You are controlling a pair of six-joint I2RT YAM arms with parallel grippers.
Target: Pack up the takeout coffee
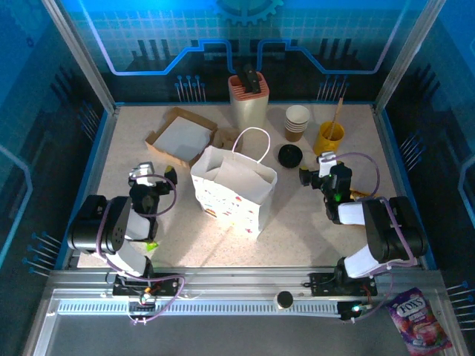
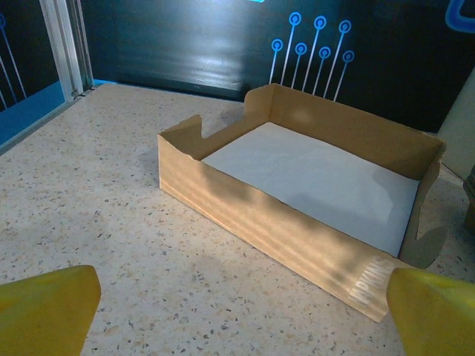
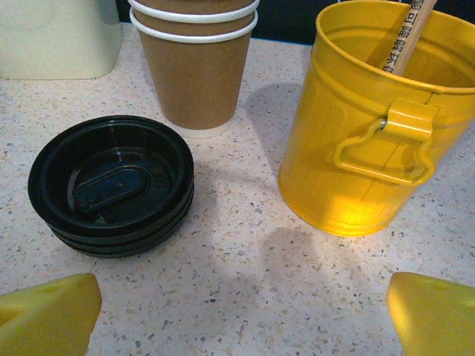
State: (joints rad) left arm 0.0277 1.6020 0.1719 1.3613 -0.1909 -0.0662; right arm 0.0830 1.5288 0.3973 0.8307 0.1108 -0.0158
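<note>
On the left, the left gripper [image 2: 243, 297] hovers just above the speckled table [image 1: 297, 222], its yellow fingertips [image 2: 44, 315] spread wide with nothing between them, pointed at a shallow cardboard tray [image 2: 297, 222] lined with white paper that lies near the back-left corner. At mid-table a white paper bag [image 1: 234, 189] with a printed pattern and looped white handles stands upright and open. Whether a lidded coffee cup sits inside it we cannot tell, since its interior is hard to read from above. Behind the bag stands a cream container [image 1: 249, 104] holding dark-handled tools. To the right of it we see a stack of nested tan cups [image 3: 197, 67], lidless and white at the rim, and just in front of them a short pile of black lids [image 3: 111, 185] lying upside down. Beside the cups is a yellow metal pail [image 3: 371, 141] with a side handle and a wooden stick [image 3: 412, 30] leaning in it. The right gripper [image 3: 243, 304] faces the lids and pail from nearby — jaws fully apart, holding nothing. Off the table at the near right lies a purple candy packet [image 1: 417, 319].
</note>
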